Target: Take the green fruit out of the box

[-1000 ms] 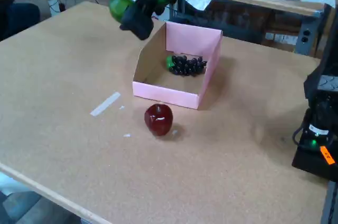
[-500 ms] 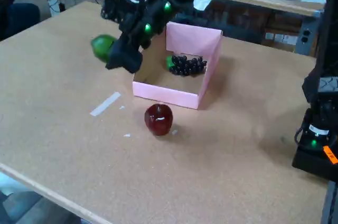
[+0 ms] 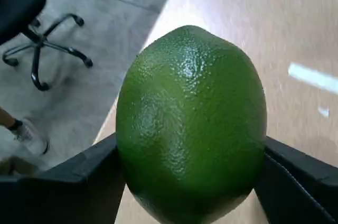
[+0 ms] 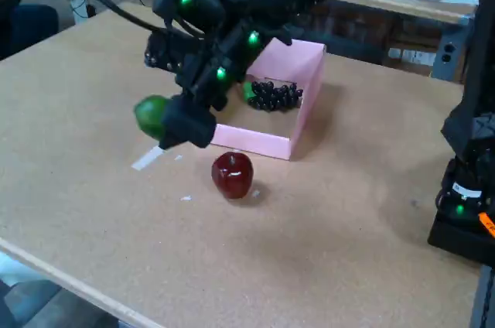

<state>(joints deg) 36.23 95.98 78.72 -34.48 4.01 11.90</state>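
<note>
**Lime clear of box, held over bare tabletop**

Nearest me: red apple [image 4: 232, 174] sits on the tabletop [image 4: 325, 243] just in front of the box's low front lip, untouched; not the target, though the arm seems to be heading near it; a white tape strip [image 4: 153, 152] lies flat to its left in the fixed view.

Above that strip: claw [image 4: 166, 121] clamped on the green fruit [image 4: 151, 116]; wrist view shows the green fruit [image 3: 191, 123] pinched at both flanks by the black fingers [image 3: 79, 182], long axis roughly upright, so the grip sits across the narrow waist; looks secure. It hangs off the surface, outside and left of the box [image 4: 271, 100]; I'd say the arm is carrying it down to a bare patch for set-down, near the apple.

Farther back: box sits with tall wall rearward; black grapes [image 4: 274, 95] inside near that wall, with a green bit at their left end.

Extraction looks done; release remains.
</note>
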